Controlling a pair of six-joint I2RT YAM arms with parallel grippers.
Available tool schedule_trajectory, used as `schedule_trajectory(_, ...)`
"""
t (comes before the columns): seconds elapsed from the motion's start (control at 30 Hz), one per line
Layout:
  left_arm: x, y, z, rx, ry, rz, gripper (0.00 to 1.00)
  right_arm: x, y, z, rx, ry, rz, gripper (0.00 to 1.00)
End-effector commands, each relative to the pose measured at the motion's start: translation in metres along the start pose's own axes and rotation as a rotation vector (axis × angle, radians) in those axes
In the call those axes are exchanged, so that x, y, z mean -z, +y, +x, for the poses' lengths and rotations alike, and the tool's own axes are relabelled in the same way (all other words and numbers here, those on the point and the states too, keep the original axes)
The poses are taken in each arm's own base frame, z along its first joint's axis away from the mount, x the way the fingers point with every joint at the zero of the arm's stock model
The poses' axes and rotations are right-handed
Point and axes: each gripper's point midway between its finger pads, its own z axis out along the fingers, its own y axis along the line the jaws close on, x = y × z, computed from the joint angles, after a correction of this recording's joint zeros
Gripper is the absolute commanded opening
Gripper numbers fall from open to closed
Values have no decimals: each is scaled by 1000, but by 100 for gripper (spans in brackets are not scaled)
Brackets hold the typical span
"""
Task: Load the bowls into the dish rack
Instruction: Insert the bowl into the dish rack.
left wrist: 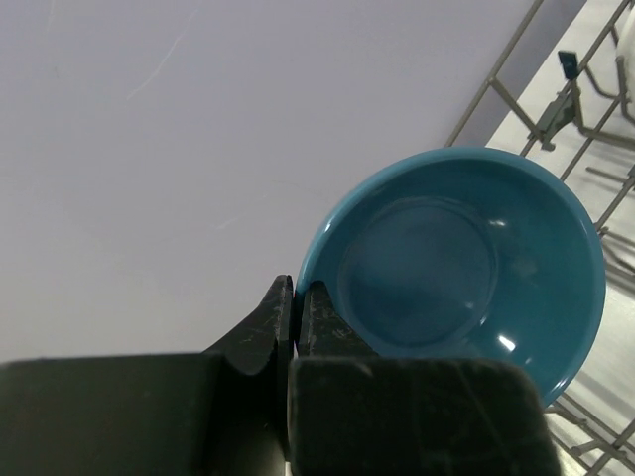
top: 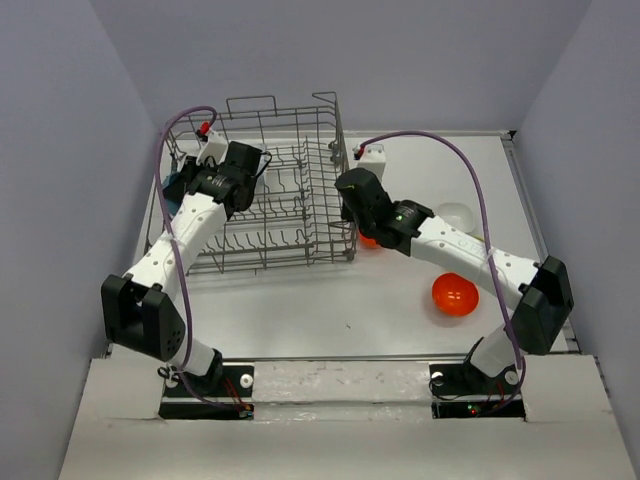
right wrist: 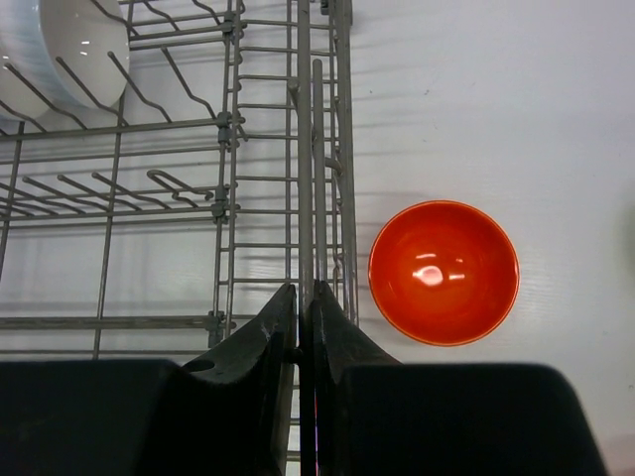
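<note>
Blue bowl [left wrist: 466, 268]: tilted on edge and off the table, just inside the left wall of the dish rack [top: 300, 250]; not yet among the tines.
Left pincer [left wrist: 296, 297]: clenched on the blue bowl's rim; the bowl hangs ahead of the fingertips, its hollow facing the wrist camera.
Loaded: one white bowl [right wrist: 60, 50], leaning in the tines.
Left to load: an orange bowl [right wrist: 444, 273] on the table [top: 330, 320], just beside the rack's right wall; a second orange bowl [top: 455, 295] and a pale bowl [top: 455, 215], both farther right.
Progress: early, by judgement; most bowls lie outside the rack.
Right pincer [right wrist: 303, 297]: fingers drawn together over the rack's right wall, with a wire running up from between them. The wire is pinched. The orange bowl sits just to its right, untouched.
</note>
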Motion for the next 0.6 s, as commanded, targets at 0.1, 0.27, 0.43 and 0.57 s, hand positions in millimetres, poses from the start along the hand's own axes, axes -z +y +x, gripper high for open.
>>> schedule_trajectory(0.1,-1,14,4,-46,-18,-116,0,-24,-10,6,-34,19,12,1)
schedule_trajectory(0.27,-3,10,3,-91,-15,-153,0,-31,-29,6,-47,29,39,1)
schedule_trajectory(0.43,-4,7,5,-121,-11,-177,0,-31,-41,5,-69,32,37,1)
schedule_trajectory(0.57,-8,8,6,-155,-1,-207,0,-31,-45,7,-71,35,39,1)
